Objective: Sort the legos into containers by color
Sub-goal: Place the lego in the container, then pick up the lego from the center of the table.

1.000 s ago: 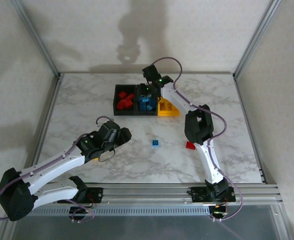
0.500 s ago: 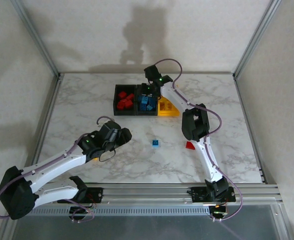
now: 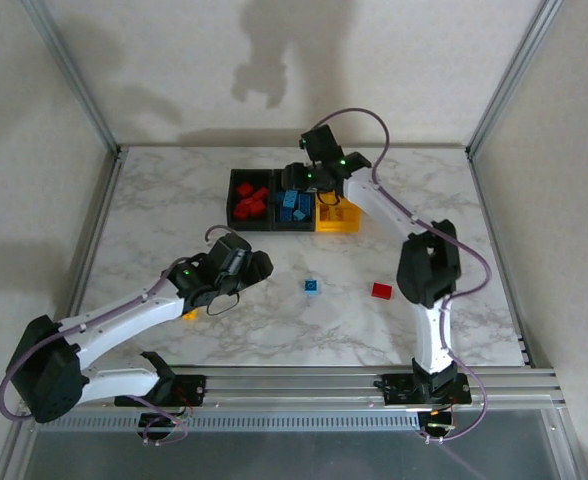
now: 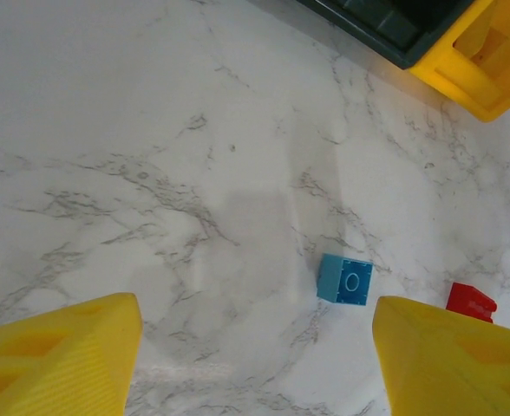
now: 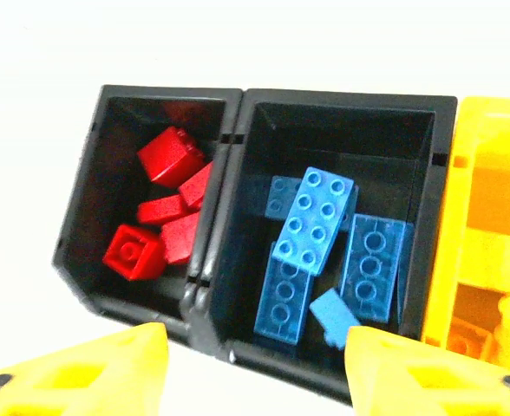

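Three joined containers stand at the back: a black bin [image 5: 83,186] with red legos [image 5: 170,156], a black bin [image 5: 342,101] with blue legos [image 5: 317,218], and a yellow bin [image 5: 485,173]. My right gripper [image 5: 255,368] hangs open high above the blue legos' bin [image 3: 296,227], with nothing between its fingers. A loose blue lego [image 3: 312,287] and a red lego [image 3: 381,290] lie on the marble mid-table. My left gripper [image 3: 254,266] is open and empty; the blue lego [image 4: 345,280] lies ahead of it, near its right finger.
A small yellow lego [image 3: 191,315] peeks out beside the left forearm. The red lego [image 4: 470,302] and the yellow bin's corner [image 4: 489,61] show in the left wrist view. Metal frame posts and walls close in the table on three sides.
My right gripper has opened over the blue legos' bin and its elbow has swung right, uncovering the red lego. The left gripper has edged slightly right and forward.
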{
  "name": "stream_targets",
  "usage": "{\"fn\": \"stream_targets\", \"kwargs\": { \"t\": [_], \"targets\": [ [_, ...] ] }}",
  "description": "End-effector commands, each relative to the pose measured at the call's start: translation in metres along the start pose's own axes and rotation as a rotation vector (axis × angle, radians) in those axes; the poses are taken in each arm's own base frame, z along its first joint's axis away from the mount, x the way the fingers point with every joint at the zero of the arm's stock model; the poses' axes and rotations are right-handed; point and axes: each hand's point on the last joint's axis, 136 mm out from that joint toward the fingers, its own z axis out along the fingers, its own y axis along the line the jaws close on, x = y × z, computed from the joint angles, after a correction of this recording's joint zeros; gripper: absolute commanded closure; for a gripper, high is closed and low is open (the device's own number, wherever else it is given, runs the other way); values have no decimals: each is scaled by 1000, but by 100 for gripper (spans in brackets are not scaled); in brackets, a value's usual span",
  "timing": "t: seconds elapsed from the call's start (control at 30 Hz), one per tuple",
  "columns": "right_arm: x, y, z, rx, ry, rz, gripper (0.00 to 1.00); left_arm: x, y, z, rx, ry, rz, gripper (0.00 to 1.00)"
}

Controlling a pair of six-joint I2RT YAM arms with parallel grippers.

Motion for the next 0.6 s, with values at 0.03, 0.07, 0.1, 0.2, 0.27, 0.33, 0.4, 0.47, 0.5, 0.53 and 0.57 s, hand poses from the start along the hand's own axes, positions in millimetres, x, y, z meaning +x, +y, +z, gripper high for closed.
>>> {"fn": "stream_targets", "kwargs": {
  "t": [0.03,0.07,0.1,0.2,0.27,0.33,0.4,0.47,0.5,0.53,0.57],
  "targets": [
    [47,-9,-17,30,44,-13,44,2,-16,7,70,30,-7,30],
    [57,-10,-23,20,49,2,44,5,-16,9,74,40,-6,30],
    [71,-13,-24,13,65,15,44,7,-15,9,79,46,-6,30],
    [113,-23,-26,41,132,35,44,14,-11,10,92,71,-11,30],
    [139,-26,-25,62,175,42,42,21,-9,11,111,91,-30,30],
    [161,-28,-24,72,218,52,41,26,-3,12,104,104,-42,29],
    [187,-24,-21,79,267,41,40,29,6,10,86,103,-47,30],
    [208,-25,-16,88,309,41,40,28,14,6,72,87,-56,29],
    [215,-27,-14,99,321,41,40,28,17,5,69,80,-61,29],
    [222,-28,-12,108,336,42,40,28,19,3,69,74,-67,29],
    [228,-28,-11,112,351,44,40,28,20,2,68,72,-71,29]
  ]
}}
